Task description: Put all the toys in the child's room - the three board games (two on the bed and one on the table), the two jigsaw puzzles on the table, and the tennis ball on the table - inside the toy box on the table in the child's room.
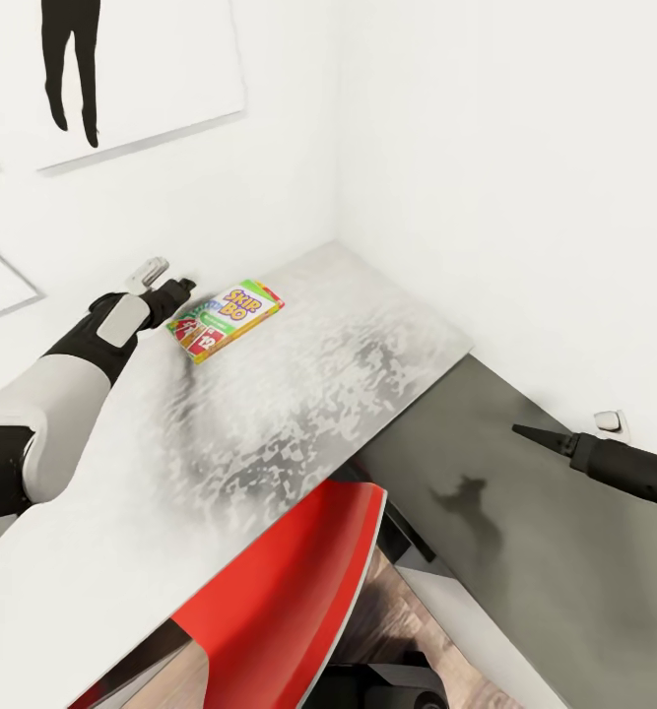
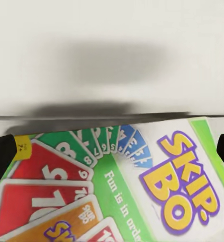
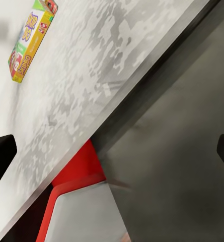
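Note:
One board game, a flat Skip-Bo card box (image 1: 226, 319) in green, red and yellow, lies on the table (image 1: 318, 394) close to the white back wall. My left gripper (image 1: 178, 292) is at the box's left end. In the left wrist view the box (image 2: 142, 186) lies between the dark fingertips (image 2: 1, 151), which stand wide apart at its two sides, open. My right gripper (image 1: 527, 431) hangs off the table's right end over the dark grey side panel (image 1: 525, 551), open and holding nothing. The toy box, jigsaw puzzles, tennis ball and bed are out of view.
A red chair (image 1: 298, 581) is tucked under the table's front edge, with wood-plank floor (image 1: 387, 611) below it. White walls meet in a corner behind the table. A picture with a black silhouette (image 1: 72, 69) hangs at the upper left.

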